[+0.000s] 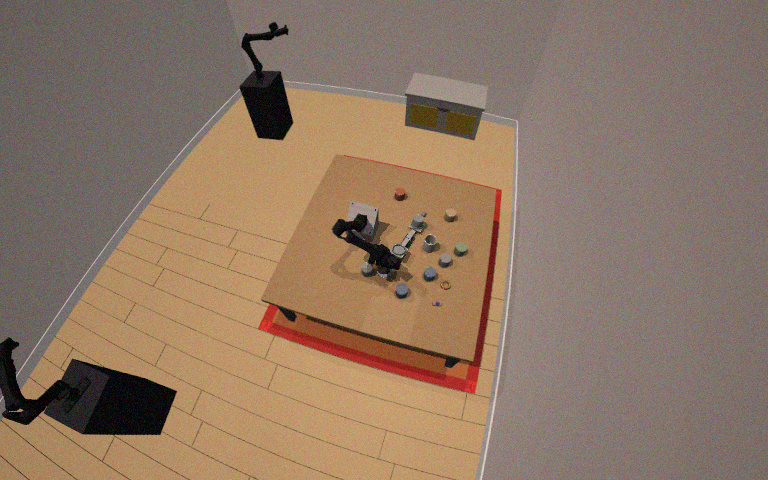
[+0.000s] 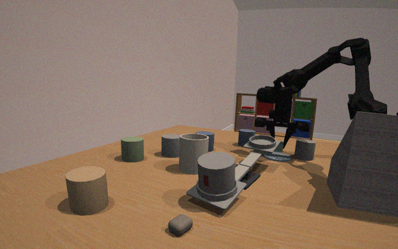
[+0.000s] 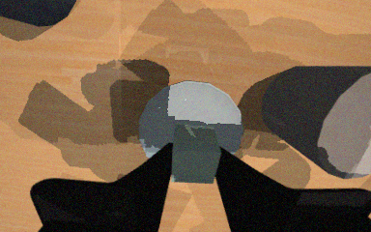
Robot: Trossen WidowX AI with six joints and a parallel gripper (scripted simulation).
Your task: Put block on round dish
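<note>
The grey-green block [image 3: 195,166] [image 2: 278,147] is between my gripper's fingers. My gripper [image 3: 192,149] [image 2: 279,141] points down and is shut on it. The round pale dish [image 3: 205,102] [image 2: 277,157] lies below the block; whether the block touches it I cannot tell. One grey cup [image 2: 216,173] [image 1: 417,221] stands upside down on the near end of the balance [image 2: 249,161] [image 1: 408,238] in the exterior view. The far pan [image 2: 262,141] [image 1: 399,249] is empty. Which loose grey object is the other cup is unclear. No cup is above the dish.
A grey cylinder [image 3: 345,126] [image 2: 305,149] [image 1: 367,270] stands close beside the dish. A blue cylinder [image 2: 245,138] [image 1: 401,290] stands on its other side. An open-topped grey container [image 2: 193,154] [image 1: 429,243] stands beside the balance. Green and tan cylinders stand farther off.
</note>
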